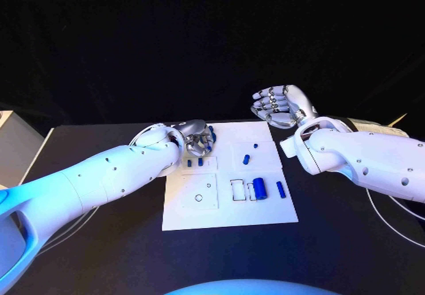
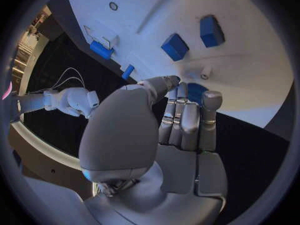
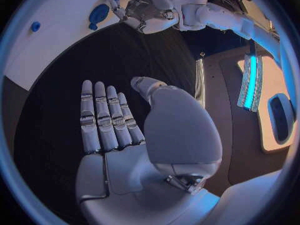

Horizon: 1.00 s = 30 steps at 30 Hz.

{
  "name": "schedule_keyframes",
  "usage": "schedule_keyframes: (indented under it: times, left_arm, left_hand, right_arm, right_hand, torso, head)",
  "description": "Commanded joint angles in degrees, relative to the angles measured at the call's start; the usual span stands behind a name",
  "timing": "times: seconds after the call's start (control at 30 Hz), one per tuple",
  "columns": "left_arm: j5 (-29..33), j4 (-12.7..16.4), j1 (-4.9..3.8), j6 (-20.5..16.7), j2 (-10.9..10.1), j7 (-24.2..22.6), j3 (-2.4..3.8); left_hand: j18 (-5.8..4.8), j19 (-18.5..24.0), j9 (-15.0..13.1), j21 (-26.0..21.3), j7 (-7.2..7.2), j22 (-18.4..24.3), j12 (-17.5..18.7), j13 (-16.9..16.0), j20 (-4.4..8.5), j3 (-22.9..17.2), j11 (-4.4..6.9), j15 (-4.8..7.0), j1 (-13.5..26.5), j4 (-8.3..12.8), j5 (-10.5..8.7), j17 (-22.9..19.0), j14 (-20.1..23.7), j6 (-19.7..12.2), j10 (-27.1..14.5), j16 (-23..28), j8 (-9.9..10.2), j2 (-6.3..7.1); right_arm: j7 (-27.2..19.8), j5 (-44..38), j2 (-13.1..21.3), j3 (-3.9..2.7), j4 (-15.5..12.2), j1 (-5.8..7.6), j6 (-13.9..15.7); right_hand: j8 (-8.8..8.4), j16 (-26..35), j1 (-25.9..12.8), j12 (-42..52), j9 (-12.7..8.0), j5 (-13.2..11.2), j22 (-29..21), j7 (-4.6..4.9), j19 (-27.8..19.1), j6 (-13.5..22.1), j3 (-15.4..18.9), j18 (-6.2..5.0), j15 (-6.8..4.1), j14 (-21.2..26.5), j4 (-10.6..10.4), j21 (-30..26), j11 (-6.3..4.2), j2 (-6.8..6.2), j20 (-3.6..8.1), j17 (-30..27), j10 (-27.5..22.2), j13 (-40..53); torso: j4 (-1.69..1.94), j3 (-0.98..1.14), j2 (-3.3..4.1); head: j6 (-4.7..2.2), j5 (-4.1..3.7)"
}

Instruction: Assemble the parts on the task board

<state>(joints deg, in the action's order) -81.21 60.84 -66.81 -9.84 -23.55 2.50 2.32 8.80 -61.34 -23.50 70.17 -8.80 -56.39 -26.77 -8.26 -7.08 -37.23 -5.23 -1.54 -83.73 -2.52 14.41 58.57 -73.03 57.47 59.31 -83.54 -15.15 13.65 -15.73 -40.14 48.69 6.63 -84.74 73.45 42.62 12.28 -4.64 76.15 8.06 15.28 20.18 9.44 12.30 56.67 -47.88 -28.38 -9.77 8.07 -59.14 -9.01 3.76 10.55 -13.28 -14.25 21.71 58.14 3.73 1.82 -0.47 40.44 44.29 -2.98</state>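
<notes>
The white task board (image 1: 266, 212) lies in the middle of the black table. Blue parts rest on it: a thick cylinder (image 1: 260, 187), a slim piece (image 1: 282, 189), a short one (image 1: 249, 158) and a small one (image 1: 198, 162). My left hand (image 1: 199, 141) hovers over the board's far left corner, fingers together and thumb at their tips (image 2: 181, 105). A blue part (image 1: 210, 131) (image 2: 195, 92) shows just behind those fingers; I cannot tell whether it is gripped. My right hand (image 1: 282, 106) (image 3: 119, 130) is raised beyond the board's far right corner, flat and holding nothing.
The board carries outlined slots, a small ring (image 1: 199, 198) and a white frame (image 1: 237, 188). Two blue blocks (image 2: 175, 46) (image 2: 211, 30) sit ahead of the left hand. Thin white cables (image 1: 394, 209) trail on the table on the right.
</notes>
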Motion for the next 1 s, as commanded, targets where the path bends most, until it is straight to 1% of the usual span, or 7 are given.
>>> schedule_keyframes:
  times: [0.03,0.17,0.33,0.47,0.57,0.77,1.0]
  left_arm:
    - [2.9,1.4,-0.04,-2.0,-1.1,-1.2,0.45]
    - [4.0,3.2,-0.04,-1.0,-3.2,-0.8,1.17]
    - [4.6,4.5,-0.06,1.1,-5.3,0.0,1.49]
    - [4.8,4.6,-0.05,1.9,-6.2,0.5,1.57]
    - [4.8,4.6,-0.05,2.0,-6.5,0.7,1.59]
    - [4.6,4.5,-0.05,2.4,-6.6,1.3,1.61]
    - [4.3,3.6,-0.05,2.8,-6.1,1.4,1.60]
  left_hand:
    - [-0.35,-0.6,0.0,0.4,-0.02,-0.1,0.5,0.1,-0.01,0.0,-0.04,0.02,0.2,0.5,-0.25,0.1,-0.6,0.5,0.4,-0.2,0.4,-0.23]
    - [-0.40,-0.8,0.0,0.5,-0.02,-0.3,0.7,0.1,-0.02,0.0,-0.04,0.02,0.3,0.5,-0.26,0.1,-0.7,0.6,0.6,-0.2,0.4,-0.21]
    - [-0.42,-0.8,0.0,0.5,-0.01,-0.3,0.9,0.1,-0.03,0.0,-0.03,0.02,0.4,0.5,-0.28,-0.4,-0.5,0.7,0.7,-0.2,0.4,-0.20]
    - [-0.36,-0.5,0.0,0.3,-0.03,0.0,1.3,0.2,-0.06,0.1,-0.05,0.00,0.9,0.3,-0.29,-1.1,-0.2,0.8,0.8,0.0,0.6,-0.17]
    - [-0.35,-0.5,0.0,0.2,-0.03,0.0,1.5,0.2,-0.07,0.2,-0.05,-0.01,1.0,0.3,-0.29,-1.3,-0.1,0.8,0.9,0.0,0.6,-0.15]
    - [-0.34,-0.5,0.0,0.2,0.00,0.0,1.6,0.2,-0.07,0.1,-0.03,0.00,0.9,0.4,-0.25,-1.5,0.0,0.8,1.0,0.1,0.6,-0.22]
    - [-0.34,-0.5,0.0,0.2,0.00,0.0,1.6,0.2,-0.07,0.1,-0.03,0.00,0.9,0.4,-0.25,-1.5,0.0,0.8,1.0,0.1,0.6,-0.22]
  right_arm:
    - [-0.6,-0.1,0.1,-0.02,0.0,-0.01,-1.0]
    - [-0.6,-0.1,0.2,-0.01,0.1,-0.02,-1.1]
    - [-0.6,-0.1,0.4,-0.01,0.1,-0.04,-1.1]
    - [-0.6,-0.1,0.5,-0.01,0.2,-0.05,-1.2]
    - [-0.6,-0.1,0.5,0.00,0.2,-0.06,-1.3]
    - [-0.6,-0.1,0.5,0.00,0.2,-0.08,-1.4]
    - [-0.6,-0.1,0.5,0.00,0.2,-0.09,-1.4]
  right_hand:
    - [-0.37,0.2,-0.4,-0.2,-0.1,0.3,0.0,1.80,0.0,-0.4,0.1,-0.82,-0.02,0.1,0.1,-0.1,0.06,-0.04,0.03,0.0,0.0,-0.1]
    - [-0.38,0.2,-0.4,-0.2,-0.1,0.4,-0.1,1.79,0.0,-0.4,0.1,-0.81,-0.02,0.1,0.1,-0.1,0.06,-0.04,0.03,-0.1,0.0,-0.1]
    - [-0.38,0.2,-0.4,-0.2,-0.1,0.4,-0.1,1.79,0.0,-0.4,0.1,-0.81,-0.02,0.1,0.1,-0.1,0.06,-0.04,0.03,-0.1,0.0,-0.1]
    - [-0.39,0.2,-0.4,-0.3,-0.1,0.4,-0.1,1.78,0.0,-0.4,0.1,-0.81,-0.01,0.1,0.1,-0.1,0.05,-0.05,0.03,-0.1,0.0,-0.1]
    - [-0.40,0.2,-0.4,-0.3,-0.1,0.4,-0.2,1.77,0.0,-0.4,0.1,-0.81,-0.01,0.1,0.1,-0.1,0.05,-0.05,0.03,-0.2,0.0,-0.1]
    - [-0.41,0.2,-0.4,-0.3,-0.1,0.4,-0.2,1.77,0.0,-0.4,0.1,-0.81,0.00,0.1,0.1,-0.1,0.06,-0.06,0.02,-0.2,-0.1,-0.1]
    - [-0.42,0.3,-0.4,-0.4,-0.1,0.4,-0.3,1.77,0.0,-0.5,0.2,-0.80,0.00,0.1,0.1,-0.1,0.06,-0.06,0.02,-0.3,-0.1,-0.1]
  torso:
    - [0.24,0.00,-0.14]
    - [0.52,-0.05,-0.39]
    - [0.89,-0.11,-0.65]
    - [1.11,-0.29,-0.73]
    - [1.17,-0.40,-0.71]
    - [1.01,-0.27,-0.64]
    - [1.04,-0.23,-0.63]
  head:
    - [-0.06,-0.10]
    - [0.09,-0.25]
    - [0.32,-0.45]
    - [0.51,-0.58]
    - [0.56,-0.61]
    - [0.74,-0.55]
    - [0.80,-0.49]
